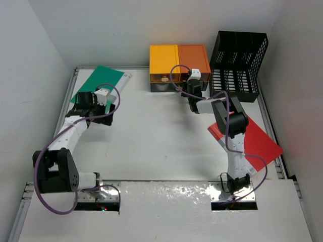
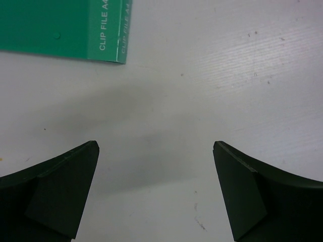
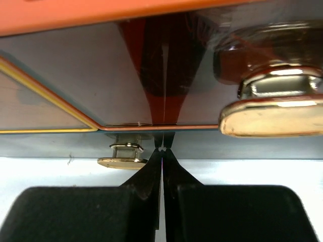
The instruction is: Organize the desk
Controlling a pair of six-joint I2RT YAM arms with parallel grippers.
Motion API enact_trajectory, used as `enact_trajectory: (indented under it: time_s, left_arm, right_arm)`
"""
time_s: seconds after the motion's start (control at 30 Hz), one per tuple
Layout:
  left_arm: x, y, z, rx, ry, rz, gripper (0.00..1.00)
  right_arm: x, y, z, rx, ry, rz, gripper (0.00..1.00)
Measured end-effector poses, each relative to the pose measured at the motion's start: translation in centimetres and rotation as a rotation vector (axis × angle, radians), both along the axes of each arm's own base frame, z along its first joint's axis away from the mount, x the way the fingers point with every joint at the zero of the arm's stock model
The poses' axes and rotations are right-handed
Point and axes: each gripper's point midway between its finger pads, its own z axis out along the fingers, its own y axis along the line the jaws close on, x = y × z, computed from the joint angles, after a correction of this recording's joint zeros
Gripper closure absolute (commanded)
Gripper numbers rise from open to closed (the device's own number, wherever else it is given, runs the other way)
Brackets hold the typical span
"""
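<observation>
Near green file (image 2: 60, 27), left hand (image 2: 156, 151) wide

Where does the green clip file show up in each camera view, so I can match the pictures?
Top external: the green clip file lies flat at the far left of the desk.
Left wrist: its corner fills the upper left, printed CLIP FILE.
Right wrist: not in it; that view faces the orange drawer box.
Shared landmark: the white desk surface, visible in all three views.
</observation>
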Motion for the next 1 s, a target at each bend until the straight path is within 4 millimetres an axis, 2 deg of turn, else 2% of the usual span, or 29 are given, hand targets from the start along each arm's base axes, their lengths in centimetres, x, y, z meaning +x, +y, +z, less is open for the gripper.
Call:
enact_trajectory:
  time_s: [0.1, 0.13, 0.23, 0.33, 0.47, 0.53, 0.6, 0.77, 0.87, 1.0]
  left_arm:
    - [0.7, 0.9, -0.3, -0.013, -0.008, 0.053, 0.15]
    - [0.9, 1.4, -0.5, -0.015, -0.005, 0.072, 0.26]
    - [1.7, 3.2, -1.4, -0.009, 0.01, 0.135, 0.41]
    - [2.1, 4.7, -2.1, 0.028, 0.015, 0.173, 0.47]
    - [3.2, 4.9, -1.8, 0.135, -0.033, 0.159, 0.49]
    - [3.8, 4.9, -1.6, 0.212, -0.066, 0.147, 0.45]
    - [4.2, 5.2, -1.4, 0.317, -0.114, 0.138, 0.46]
    - [4.0, 5.4, -1.7, 0.564, -0.17, 0.06, 0.49]
    - [5.1, 6.4, -2.2, 0.702, -0.175, 0.039, 0.5]
    - [5.7, 7.8, -4.2, 0.851, -0.135, 0.015, 0.49]
  right_arm:
    - [0.2, -0.2, 0.5, 0.005, -0.039, -0.016, 1.0]
    - [0.2, -0.1, 0.7, 0.001, -0.048, -0.016, 1.0]
    - [0.4, 0.0, 1.0, -0.01, -0.066, -0.003, 1.0]
    - [0.2, 0.4, 1.3, -0.007, -0.086, 0.028, 1.0]
    - [-1.9, 0.6, 1.2, 0.01, -0.084, 0.087, 1.0]
    - [-3.4, 0.8, 1.6, 0.021, -0.078, 0.123, 0.99]
    - [-4.5, 1.3, 2.8, 0.041, -0.09, 0.167, 0.98]
    - [-6.4, 3.0, 7.3, 0.115, -0.176, 0.277, 0.97]
    - [-7.8, 3.8, 9.3, 0.16, -0.22, 0.332, 0.97]
    - [-9.2, 4.4, 9.4, 0.187, -0.217, 0.379, 0.98]
